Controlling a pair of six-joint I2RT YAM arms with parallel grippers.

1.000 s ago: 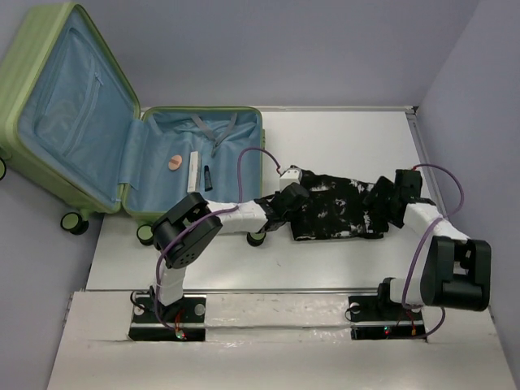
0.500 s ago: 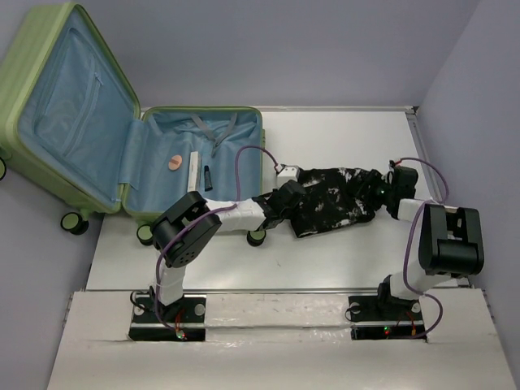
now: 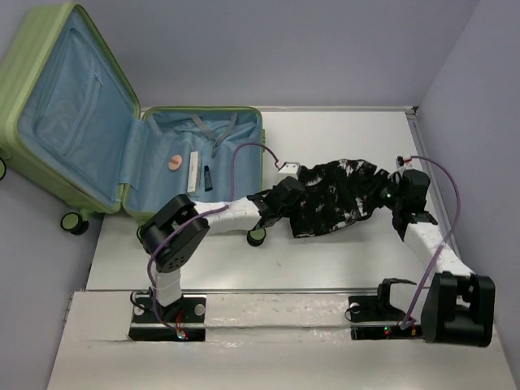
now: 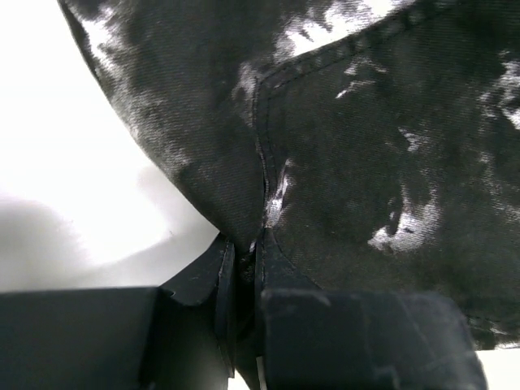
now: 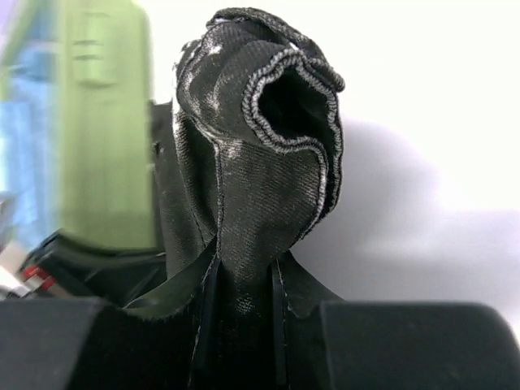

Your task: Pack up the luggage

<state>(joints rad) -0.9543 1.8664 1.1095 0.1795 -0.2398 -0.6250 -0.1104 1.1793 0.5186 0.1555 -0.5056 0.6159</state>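
The luggage (image 3: 20, 97) lies open at the left, its light-green lid propped up and its blue lining showing; its green shell (image 5: 106, 122) is blurred in the right wrist view. A black-and-white patterned cloth (image 3: 333, 199) stretches across the table between both arms. My left gripper (image 3: 284, 199) is shut on the cloth's left end, with a fold of cloth (image 4: 366, 162) pinched at its tips (image 4: 242, 248). My right gripper (image 3: 388, 193) is shut on the right end. A bunched cloth edge (image 5: 260, 138) rises out of its jaws (image 5: 244, 268).
Inside the luggage's lower half lie a round peach item (image 3: 172, 162), a white strip (image 3: 193, 171) and a small dark item (image 3: 208, 175). A small white camera mount sits on my left gripper by the case. A raised rail (image 3: 422, 154) borders the table's right side.
My right gripper has closed on the cloth's right end and lifted it, bunching the cloth. The right arm has swung outward. The left gripper keeps its hold.
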